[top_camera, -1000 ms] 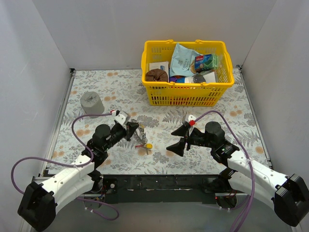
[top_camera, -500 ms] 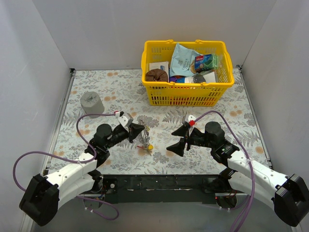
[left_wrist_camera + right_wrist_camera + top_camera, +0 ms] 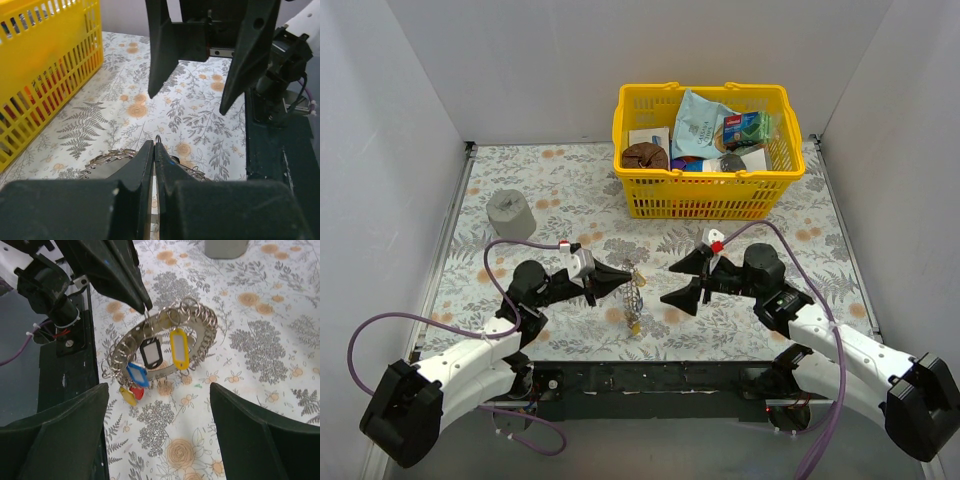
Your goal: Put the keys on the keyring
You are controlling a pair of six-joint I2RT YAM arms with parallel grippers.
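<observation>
Keyring point(image 3: 633, 288) is off the table point(image 3: 560, 180) now. A second ago it already hung from your left gripper. Since then your left gripper point(image 3: 617, 275) has raised it and carried it toward the right arm. That gripper's jaws are pinched tight on the ring's top wire, so the ring hangs tilted from the fingertips. The keys point(image 3: 150, 352), on yellow, black, blue and red tags, dangle from small loops along its lower arc. I cannot tell whether the lowest tags touch the table. Your right gripper point(image 3: 670, 284) stands spread wide just beside the ring, holding nothing, and has crept slightly nearer. I judge you are presenting the ring for a two-handed step. Whether any key remains unthreaded is not visible.
</observation>
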